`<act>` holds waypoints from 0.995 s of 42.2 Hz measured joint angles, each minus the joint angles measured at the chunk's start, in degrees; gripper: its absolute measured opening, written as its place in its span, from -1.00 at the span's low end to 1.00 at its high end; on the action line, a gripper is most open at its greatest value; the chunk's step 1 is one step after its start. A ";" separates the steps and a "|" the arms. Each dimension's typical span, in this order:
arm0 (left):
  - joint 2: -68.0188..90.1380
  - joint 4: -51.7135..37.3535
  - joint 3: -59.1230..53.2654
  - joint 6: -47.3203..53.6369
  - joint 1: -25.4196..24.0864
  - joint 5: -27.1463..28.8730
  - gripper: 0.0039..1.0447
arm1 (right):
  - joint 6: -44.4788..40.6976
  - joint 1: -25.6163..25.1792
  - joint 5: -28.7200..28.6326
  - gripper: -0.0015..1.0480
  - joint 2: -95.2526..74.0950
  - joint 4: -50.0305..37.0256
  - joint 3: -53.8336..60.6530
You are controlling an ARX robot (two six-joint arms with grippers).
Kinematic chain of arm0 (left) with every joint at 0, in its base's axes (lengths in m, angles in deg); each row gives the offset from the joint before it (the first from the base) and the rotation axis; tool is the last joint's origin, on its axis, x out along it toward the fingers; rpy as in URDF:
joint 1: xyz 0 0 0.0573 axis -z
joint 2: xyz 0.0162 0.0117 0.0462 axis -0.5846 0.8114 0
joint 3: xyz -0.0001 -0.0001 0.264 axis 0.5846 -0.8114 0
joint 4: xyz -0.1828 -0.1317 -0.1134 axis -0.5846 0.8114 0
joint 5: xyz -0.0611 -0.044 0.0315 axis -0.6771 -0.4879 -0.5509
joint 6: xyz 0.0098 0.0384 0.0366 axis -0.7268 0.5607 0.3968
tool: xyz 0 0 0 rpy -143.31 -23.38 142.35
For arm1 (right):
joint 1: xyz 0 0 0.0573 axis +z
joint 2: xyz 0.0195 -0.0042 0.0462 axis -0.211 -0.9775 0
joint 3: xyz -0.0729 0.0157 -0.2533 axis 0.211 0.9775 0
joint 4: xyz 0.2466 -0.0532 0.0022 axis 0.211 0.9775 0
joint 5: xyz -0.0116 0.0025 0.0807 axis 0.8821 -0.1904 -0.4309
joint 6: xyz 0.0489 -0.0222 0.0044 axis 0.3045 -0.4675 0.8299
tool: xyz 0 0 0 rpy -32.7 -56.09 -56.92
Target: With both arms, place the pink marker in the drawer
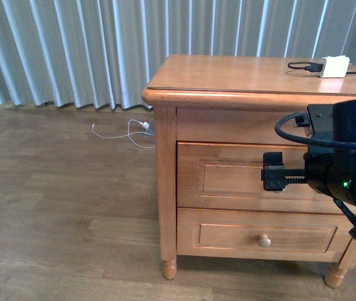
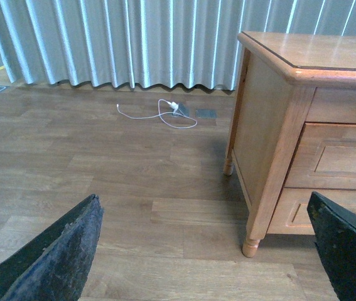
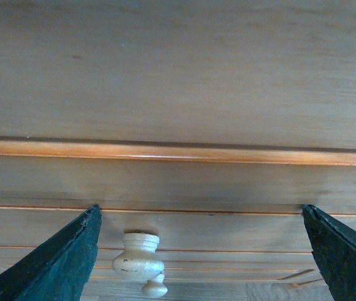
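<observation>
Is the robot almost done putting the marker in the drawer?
No, it's just starting. The drawer looks shut. The right gripper is open at its knob, not gripping yet. The left gripper hangs open over the floor. No pink marker shows anywhere.

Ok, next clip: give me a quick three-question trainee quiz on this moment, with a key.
1. True or false: the upper drawer is pulled open.
2. In the right wrist view, what sits between the spread fingers of the right gripper? A) a pale knob B) a white cable C) a pink marker
3. What white thing lies on the nightstand top?
Key: 1 false, it looks shut; 2 A; 3 the charger block.
</observation>
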 joint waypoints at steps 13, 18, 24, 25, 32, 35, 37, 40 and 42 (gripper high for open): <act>0.00 0.00 0.00 0.00 0.00 0.00 0.89 | 1.22 -1.36 -5.92 0.83 12.24 5.09 7.85; 0.00 0.00 0.00 0.00 0.00 0.00 0.89 | 2.89 -2.29 -10.01 0.83 21.53 11.08 13.00; 0.00 0.00 0.00 0.00 0.00 0.00 0.89 | 4.09 -4.59 -13.86 0.83 37.42 19.91 21.09; 0.00 0.00 0.00 0.00 0.00 0.00 0.89 | 4.09 -4.98 -14.01 0.83 39.45 21.42 21.97; 0.00 0.00 0.00 0.00 0.00 0.00 0.89 | 3.54 -8.81 -18.12 0.83 55.19 29.20 30.23; 0.00 0.00 0.00 0.00 0.00 0.00 0.89 | 2.54 -10.51 -18.64 0.83 62.18 30.16 34.47; 0.00 0.00 0.00 0.00 0.00 0.00 0.89 | 2.56 -12.09 -20.79 0.83 67.17 32.09 36.94; 0.00 0.00 0.00 0.00 0.00 0.00 0.89 | 1.79 -15.87 -23.89 0.83 75.36 35.19 40.74; 0.00 0.00 0.00 0.00 0.00 0.00 0.89 | 1.29 -17.84 -23.93 0.83 78.97 36.04 41.94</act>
